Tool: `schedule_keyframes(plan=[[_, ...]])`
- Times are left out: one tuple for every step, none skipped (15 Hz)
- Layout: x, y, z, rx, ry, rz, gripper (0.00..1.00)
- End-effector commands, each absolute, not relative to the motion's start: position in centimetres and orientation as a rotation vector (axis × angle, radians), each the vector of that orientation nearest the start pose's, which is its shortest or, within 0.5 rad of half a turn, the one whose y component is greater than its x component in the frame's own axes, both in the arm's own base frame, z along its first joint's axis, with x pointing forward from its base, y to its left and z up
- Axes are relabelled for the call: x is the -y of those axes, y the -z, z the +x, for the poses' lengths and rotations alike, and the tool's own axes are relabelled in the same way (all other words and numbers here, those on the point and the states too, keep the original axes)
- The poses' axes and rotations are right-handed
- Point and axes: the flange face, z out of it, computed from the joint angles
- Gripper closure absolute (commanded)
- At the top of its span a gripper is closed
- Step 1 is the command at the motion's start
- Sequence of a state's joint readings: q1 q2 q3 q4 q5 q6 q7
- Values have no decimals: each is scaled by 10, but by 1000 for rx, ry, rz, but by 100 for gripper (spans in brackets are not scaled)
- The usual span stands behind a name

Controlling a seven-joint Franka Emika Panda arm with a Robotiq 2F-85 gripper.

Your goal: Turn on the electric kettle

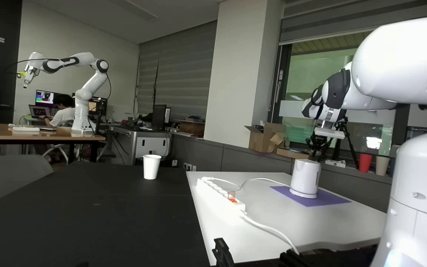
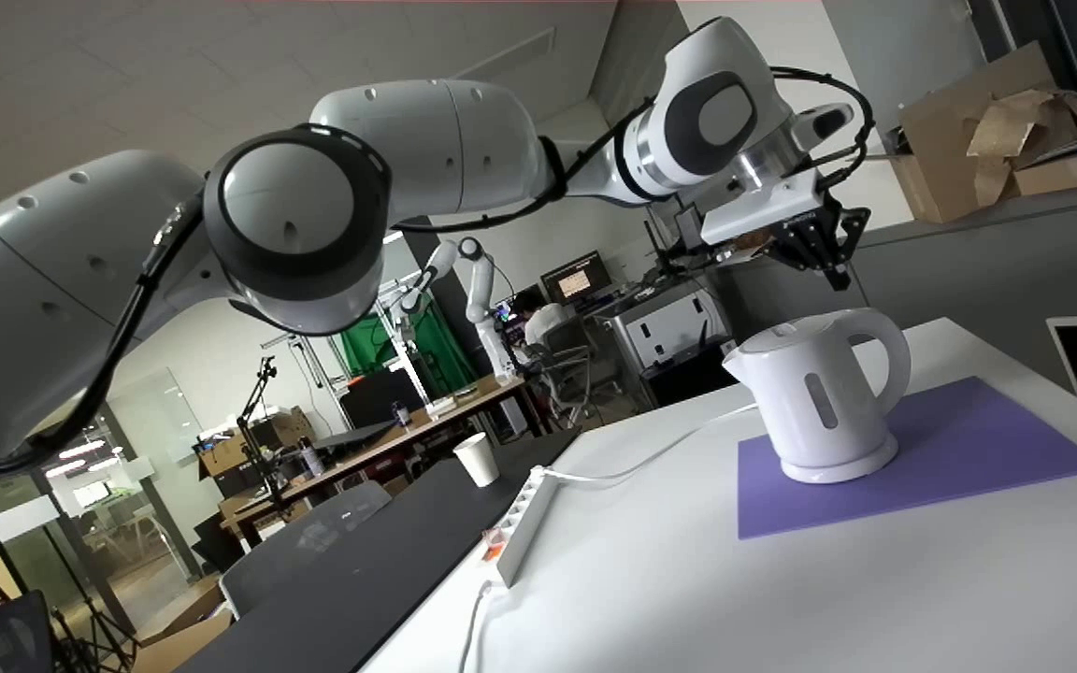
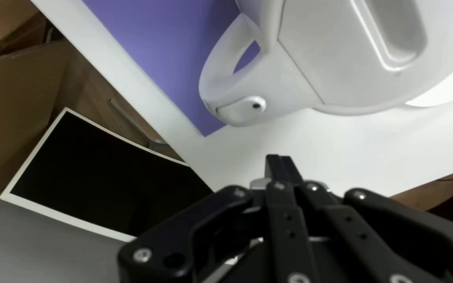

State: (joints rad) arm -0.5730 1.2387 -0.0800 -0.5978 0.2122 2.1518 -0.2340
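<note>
The white electric kettle (image 1: pixel 304 178) stands upright on a purple mat (image 1: pixel 328 199). In an exterior view the kettle (image 2: pixel 819 402) shows its spout to the left and its loop handle to the right. In the wrist view the kettle (image 3: pixel 352 67) fills the upper right, and a small tab with a dark dot (image 3: pixel 244 110) sits on its handle. My gripper (image 3: pixel 280 157) is shut and empty, its fingertips together. In an exterior view the gripper (image 2: pixel 838 278) is above the kettle near the handle side, apart from it. In another exterior view the gripper (image 1: pixel 315 152) is above the kettle.
A white power strip (image 1: pixel 217 193) with cables lies on the white table (image 1: pixel 272 218). A white paper cup (image 1: pixel 151 167) stands on the black table (image 1: pixel 98 207). A dark monitor (image 3: pixel 108 181) and a cardboard box (image 3: pixel 22 118) are beyond the white table's edge.
</note>
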Motion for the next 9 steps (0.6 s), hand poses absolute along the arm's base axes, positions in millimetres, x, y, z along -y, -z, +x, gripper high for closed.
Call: schedule_keyframes(plan=[[465, -311, 695, -706, 564, -3084, 100], [464, -320, 695, -704, 552, -3107, 74], [464, -328, 694, -690, 540, -3135, 74], [463, -335, 693, -673, 508, -3161, 67], [462, -342, 691, -662, 480, -3183, 61], [460, -348, 690, -653, 451, -3203, 54], [459, -353, 689, -647, 424, -3223, 46], [458, -359, 688, -641, 400, -3242, 40], [456, -364, 687, -634, 375, -3260, 32]])
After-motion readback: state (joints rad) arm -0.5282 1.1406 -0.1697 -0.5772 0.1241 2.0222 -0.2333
